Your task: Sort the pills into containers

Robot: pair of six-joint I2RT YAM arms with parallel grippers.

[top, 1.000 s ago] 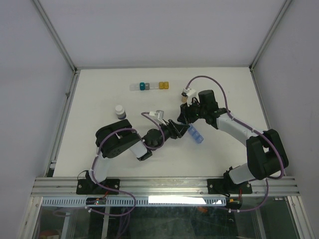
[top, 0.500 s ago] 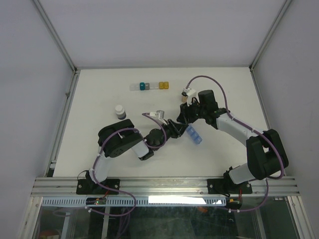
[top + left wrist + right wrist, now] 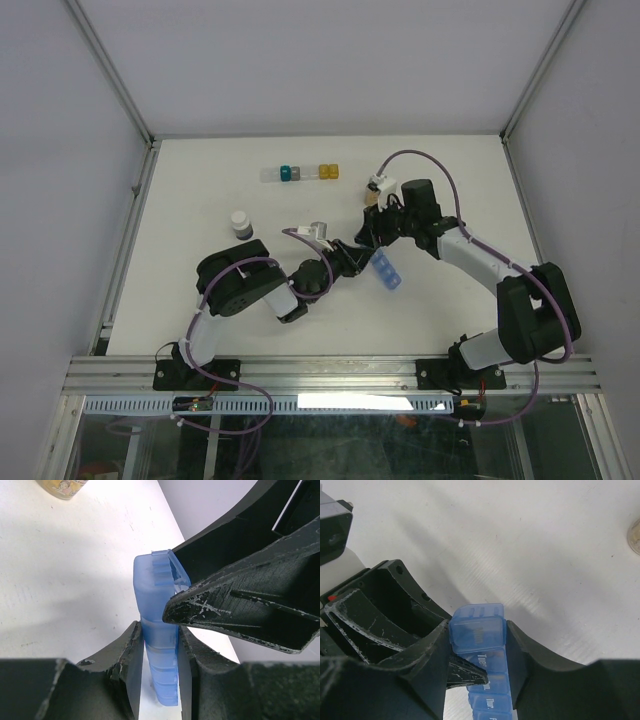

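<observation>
The containers, a translucent blue strip (image 3: 388, 272) of lidded day compartments, are held just above the table between both arms. My left gripper (image 3: 368, 265) is shut on the strip's middle (image 3: 160, 650), one finger over the lid face (image 3: 467, 672). My right gripper (image 3: 380, 250) is shut across the strip's end compartment (image 3: 477, 632), whose lid looks slightly lifted (image 3: 164, 556). The pills show as an orange-tan mass in a small clear bottle (image 3: 370, 198) behind the right wrist. The bottle also shows at the edge of the left wrist view (image 3: 62, 486) and of the right wrist view (image 3: 635, 537).
A row of clear, teal, grey and yellow cubes (image 3: 300, 173) lies at the back of the white table (image 3: 200, 190). A dark bottle with a white cap (image 3: 241, 222) stands behind the left arm. Metal frame rails (image 3: 135, 215) border the table.
The blue strip and both grippers have hardly moved. The left gripper has closed on the strip; the right grip stays the same.
</observation>
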